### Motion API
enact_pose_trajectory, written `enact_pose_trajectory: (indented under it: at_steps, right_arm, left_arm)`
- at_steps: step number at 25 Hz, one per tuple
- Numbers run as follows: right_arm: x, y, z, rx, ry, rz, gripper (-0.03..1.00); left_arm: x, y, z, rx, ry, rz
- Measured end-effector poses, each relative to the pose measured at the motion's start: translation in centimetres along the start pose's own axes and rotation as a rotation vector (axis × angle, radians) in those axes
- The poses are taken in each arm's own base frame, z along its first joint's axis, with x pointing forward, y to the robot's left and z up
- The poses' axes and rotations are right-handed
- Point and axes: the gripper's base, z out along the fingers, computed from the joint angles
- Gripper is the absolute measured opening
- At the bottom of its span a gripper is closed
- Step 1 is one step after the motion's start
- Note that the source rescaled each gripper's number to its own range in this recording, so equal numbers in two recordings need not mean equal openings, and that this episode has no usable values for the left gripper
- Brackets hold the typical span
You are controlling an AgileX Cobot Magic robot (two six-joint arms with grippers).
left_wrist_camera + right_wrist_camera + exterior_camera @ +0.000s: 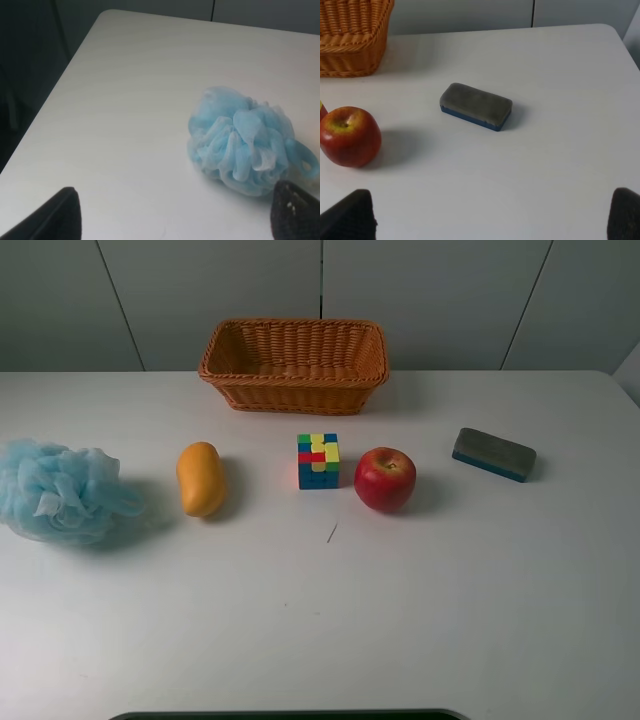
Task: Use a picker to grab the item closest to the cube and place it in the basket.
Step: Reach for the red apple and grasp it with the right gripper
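Observation:
A multicoloured cube (318,460) sits mid-table. A red apple (385,479) lies just right of it, almost touching, and shows in the right wrist view (349,136). A yellow-orange mango (200,478) lies farther off to the cube's left. The wicker basket (293,364) stands behind the cube, empty; its corner shows in the right wrist view (350,37). Neither arm shows in the high view. My left gripper (175,215) is open, its fingertips (60,215) wide apart before a blue bath pouf (245,145). My right gripper (485,215) is open, its fingertips (347,215) wide apart.
The blue bath pouf (55,490) sits at the table's far left. A grey-and-blue eraser (493,454) lies at the right, seen also in the right wrist view (476,106). The table's left edge (45,110) drops off beside the pouf.

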Motion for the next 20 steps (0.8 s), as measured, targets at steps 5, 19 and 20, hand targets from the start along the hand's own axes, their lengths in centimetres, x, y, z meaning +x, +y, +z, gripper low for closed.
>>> enact_pose_trajectory:
  at_steps: [5, 19, 20]
  right_arm:
    - [0.0, 0.0, 0.0, 0.000, 0.000, 0.000, 1.00]
    - [-7.8, 0.0, 0.2, -0.014, 0.098, -0.133, 1.00]
    - [-9.2, 0.0, 0.7, -0.028, 0.121, -0.159, 1.00]
  left_arm:
    - [0.0, 0.0, 0.0, 0.000, 0.000, 0.000]
    - [0.0, 0.0, 0.0, 0.000, 0.000, 0.000]
    - [0.0, 0.0, 0.0, 0.000, 0.000, 0.000]
